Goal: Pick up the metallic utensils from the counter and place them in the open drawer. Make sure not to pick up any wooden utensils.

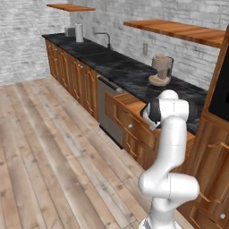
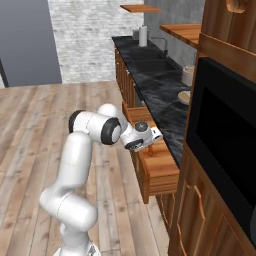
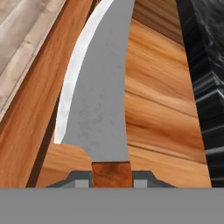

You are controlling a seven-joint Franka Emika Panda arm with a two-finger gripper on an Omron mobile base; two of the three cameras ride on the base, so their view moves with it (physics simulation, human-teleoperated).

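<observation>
— As catalogued from the hand view, what does the two-finger gripper carry?

— Item one: a broad grey metal knife blade with a pale bevelled cutting edge and a reddish-brown wooden handle stub. The stub sits between the two dark finger tips, which are closed narrowly on it. The blade runs up and away from the hand over the drawer's interior.

— And the drawer?

— Item two: a wide, shallow reddish-brown wooden drawer, pulled out from the cabinet front below the edge of the black marble worktop. In the hand view its orange-brown plank floor lies beneath the blade, its front wall along one side and the worktop's black edge along the other.

— Position of the arm?

— Item three: a white arm with dark joints; in the right base view its hand is over the drawer's rear half, near the worktop edge. In the left base view the arm hides the hand, with the drawer's panelled front just beside it.

— Other entries?

— Item four: a brown blender-like appliance standing on the worktop near the brick wall. Item five: a white paper-towel roll at the worktop's far end. Item six: a dark tap by the sink.
</observation>
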